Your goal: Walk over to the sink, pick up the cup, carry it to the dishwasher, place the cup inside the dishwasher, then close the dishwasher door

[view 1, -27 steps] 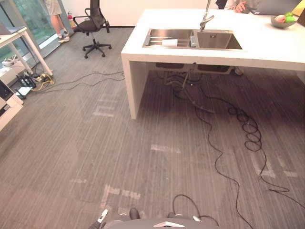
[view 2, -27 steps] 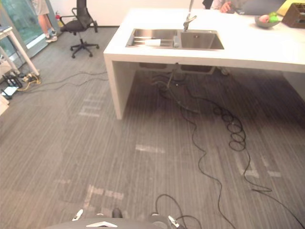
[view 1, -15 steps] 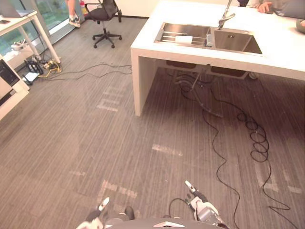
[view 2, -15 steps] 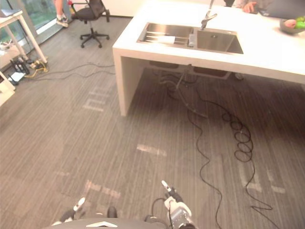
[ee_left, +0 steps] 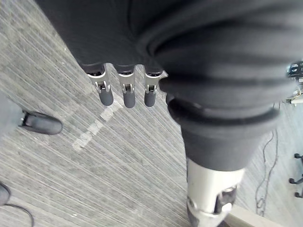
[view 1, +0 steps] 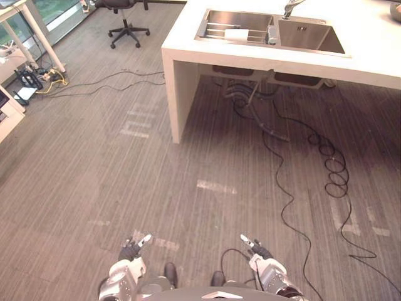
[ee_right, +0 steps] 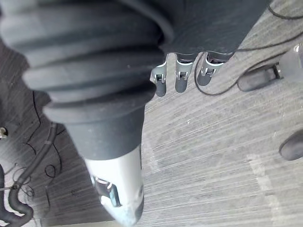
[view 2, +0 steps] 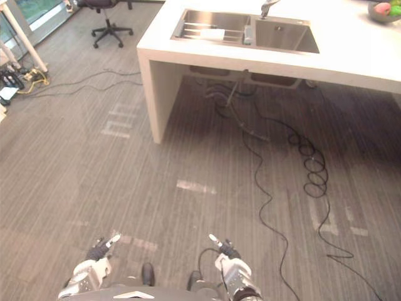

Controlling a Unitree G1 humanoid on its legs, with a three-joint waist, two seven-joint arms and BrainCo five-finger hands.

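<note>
Hanging low, left hand point(view 1: 125, 274) and right hand point(view 1: 267, 273), straight-fingered, empty; one cup point(view 1: 237, 34) in one sink point(view 1: 313, 39).

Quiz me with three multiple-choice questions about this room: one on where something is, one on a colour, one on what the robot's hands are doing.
1. Where is the small white cup?
A) on a shelf
B) in the left basin of the steel double sink
C) in a drawer

2. What colour is the wheeled office chair?
A) black
B) red
C) white

3. How are the left hand and the right hand?
A) both shut on the cup
B) both open and empty
C) both curled into fists

Answers:
1 B, the cup lies in that basin, far from both hands.
2 A, its seat and base are black.
3 B, each wrist view shows straight fingers with nothing held.
</note>
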